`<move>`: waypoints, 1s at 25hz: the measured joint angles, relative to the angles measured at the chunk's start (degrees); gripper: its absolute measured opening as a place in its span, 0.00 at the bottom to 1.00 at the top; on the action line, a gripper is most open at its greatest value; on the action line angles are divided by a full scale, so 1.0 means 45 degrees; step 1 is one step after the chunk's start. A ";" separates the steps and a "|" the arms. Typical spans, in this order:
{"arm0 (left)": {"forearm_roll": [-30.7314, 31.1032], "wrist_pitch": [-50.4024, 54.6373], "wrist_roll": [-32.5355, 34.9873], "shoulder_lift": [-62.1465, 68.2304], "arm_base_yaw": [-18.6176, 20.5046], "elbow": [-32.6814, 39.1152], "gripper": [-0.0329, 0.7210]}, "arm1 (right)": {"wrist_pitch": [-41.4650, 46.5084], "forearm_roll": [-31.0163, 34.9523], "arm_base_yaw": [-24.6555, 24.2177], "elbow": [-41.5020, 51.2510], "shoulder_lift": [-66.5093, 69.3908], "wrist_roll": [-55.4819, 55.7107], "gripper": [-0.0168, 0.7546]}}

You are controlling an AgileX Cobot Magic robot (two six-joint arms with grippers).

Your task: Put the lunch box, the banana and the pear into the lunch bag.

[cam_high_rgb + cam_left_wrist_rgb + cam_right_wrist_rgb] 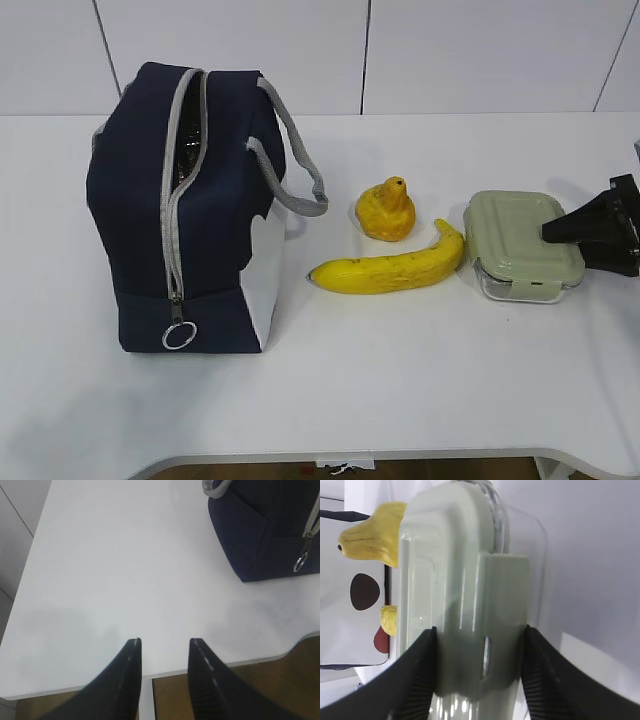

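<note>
Right jaws straddle lunch box (465, 580) – sage-green lid, clear base; left jaws parted, holding nothing

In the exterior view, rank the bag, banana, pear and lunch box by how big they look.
1. Lunch bag, by far the largest.
2. Lunch box, even though the right gripper covers part of it.
3. Banana.
4. Pear, smallest.

Left pincer (164, 652): fingers parted, nothing between them, hanging clear above surface (125, 570). Right pincer (477, 645): fingers spread, straddling lunch box (465, 580), pads at its sides.
</note>
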 joint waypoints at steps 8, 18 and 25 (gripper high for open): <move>0.0000 0.0000 0.0000 0.0000 0.0000 0.0000 0.37 | -0.0327 -0.1075 0.0000 0.0000 -0.1134 0.2356 0.51; -0.2309 0.0128 0.0000 0.1311 0.0000 -0.0489 0.37 | -0.0177 -0.1585 0.0000 0.0000 -0.3907 0.4631 0.51; -0.4572 0.0002 0.0000 0.4721 0.0000 -0.2054 0.38 | 0.0056 -0.0880 0.0104 0.0026 -0.5714 0.5692 0.51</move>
